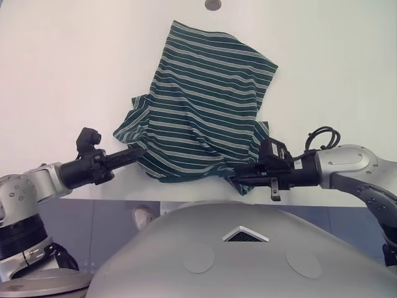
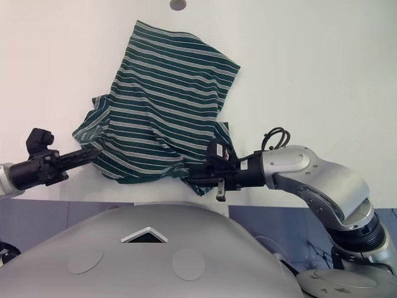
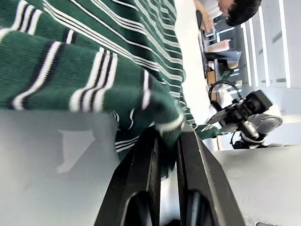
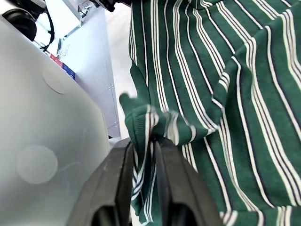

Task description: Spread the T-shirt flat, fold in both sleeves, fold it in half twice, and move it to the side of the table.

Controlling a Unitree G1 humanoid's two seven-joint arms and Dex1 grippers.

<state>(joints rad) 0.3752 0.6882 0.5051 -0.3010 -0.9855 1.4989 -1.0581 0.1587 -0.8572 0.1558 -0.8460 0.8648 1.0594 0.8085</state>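
Note:
A dark green T-shirt (image 1: 205, 105) with white stripes lies crumpled on the white table (image 1: 62, 74), its near part bunched and wrinkled, its far part reaching toward the table's back. At the shirt's near left edge my left gripper (image 1: 139, 153) is shut on a fold of the cloth; the left wrist view shows fabric pinched between its black fingers (image 3: 149, 155). My right gripper (image 1: 237, 180) holds the shirt's near right corner close to the table's front edge. In the right wrist view a bunched hem (image 4: 141, 127) sits clamped between the fingers (image 4: 123, 160).
A small grey round disc (image 1: 213, 4) sits at the table's far edge. Bare white tabletop stretches to the left and right of the shirt. The table's front edge (image 1: 155, 197) runs just below both grippers.

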